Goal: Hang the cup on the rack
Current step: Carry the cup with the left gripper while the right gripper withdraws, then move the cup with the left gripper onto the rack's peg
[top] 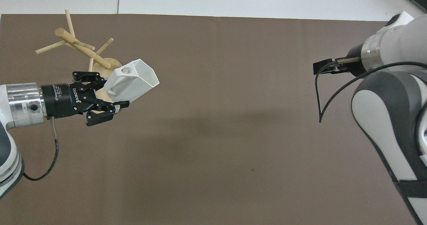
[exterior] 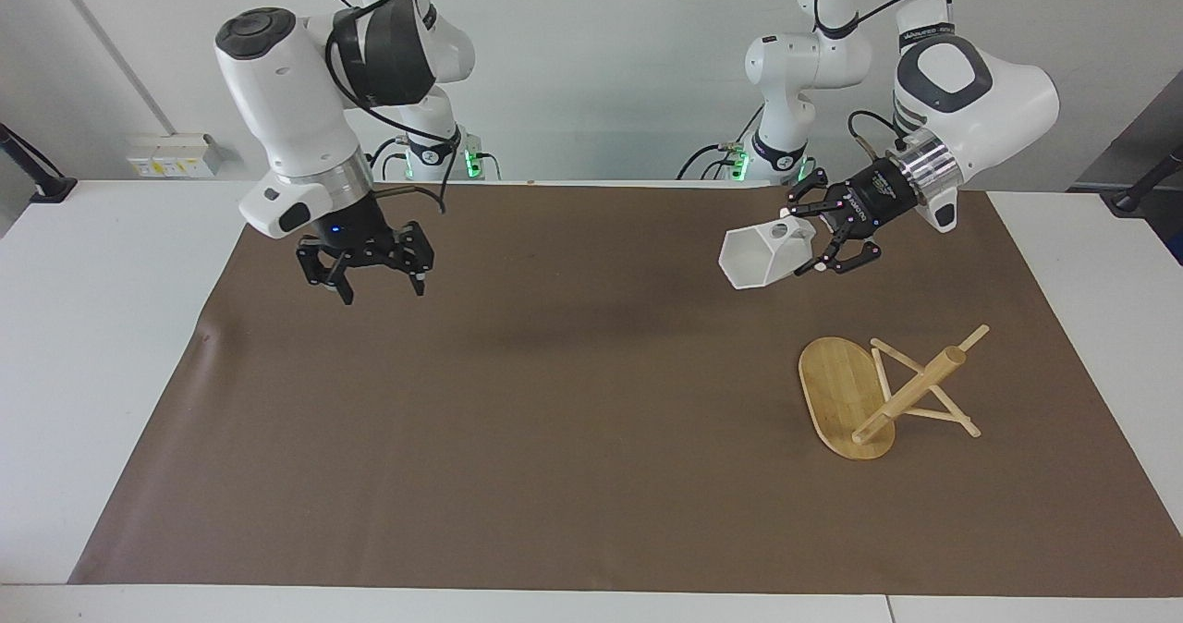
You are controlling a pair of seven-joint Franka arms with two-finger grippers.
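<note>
You had the cup [exterior: 763, 256] clamped by its base in the left gripper [exterior: 813, 246], up in the air over the brown mat [exterior: 554, 420] near the rack [exterior: 887, 392], which stood at the left arm's end of the bench. The right gripper [exterior: 377, 281] hung empty with jaws apart over the mat's other end, waiting. The carry step was in hand; next you needed to line the handle's hole up with a peg.

The left claw [top: 111, 98] body reads "ROBOTIQ".

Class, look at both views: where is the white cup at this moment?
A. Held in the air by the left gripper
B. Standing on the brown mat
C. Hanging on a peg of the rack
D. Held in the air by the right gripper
A. The left gripper is shut on the cup above the mat, while the rack carries nothing and the right gripper is open and empty.
</note>
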